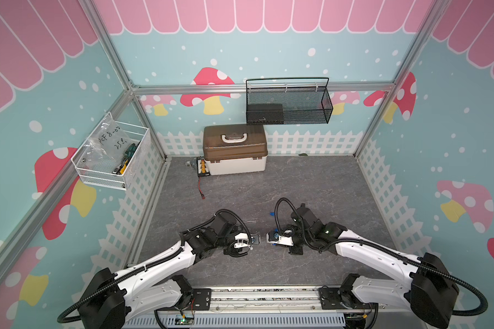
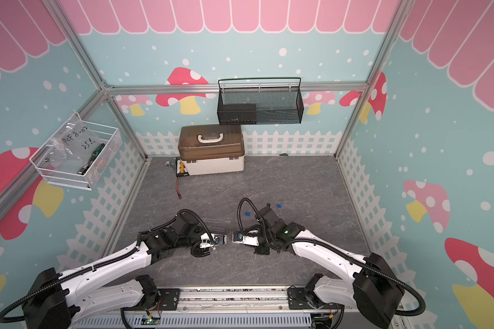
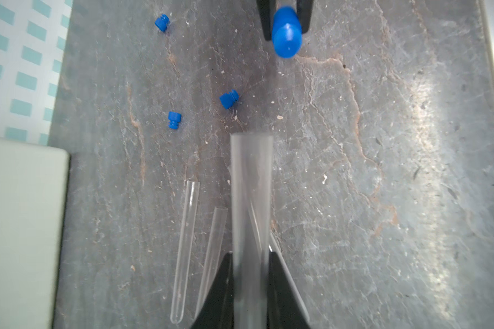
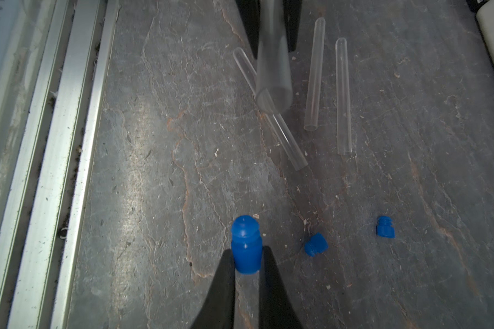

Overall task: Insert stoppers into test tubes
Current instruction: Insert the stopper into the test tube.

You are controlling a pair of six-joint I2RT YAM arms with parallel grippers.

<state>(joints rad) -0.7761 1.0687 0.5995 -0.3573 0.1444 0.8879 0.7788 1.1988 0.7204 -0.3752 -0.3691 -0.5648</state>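
Four tubes and four stoppers, one of each in hand and none yet joined. Left pincer [image 3: 250,256]: closed snugly on the held tube [image 3: 251,185], gripped toward its rear, with the open mouth forward and clear of the tabletop [image 4: 154,171]. Right pincer [image 4: 247,252]: closed on the held stopper [image 4: 246,245], whose rounded nose juts out past the fingertips. Relation: in both top views the two pincers face each other tip to tip in front of the robot, near but not touching. The tube's long axis runs along the line between them, so its mouth looks straight at the stopper. Both wrist views show the stopper sitting a little to one side of that axis rather than dead on it, with open space between nose and mouth. Judgement: insertion turns on trimming that sideways offset, then closing the gap along the tube's length. Either arm is about equally near to the meeting point. Reserve stock: three loose tubes [image 4: 288,142] lie flat on the tabletop beneath and beside the held tube, roughly parallel, one slanted. Three loose stoppers [image 3: 228,99] are scattered beyond them, apart from one another, on the right pincer's side.
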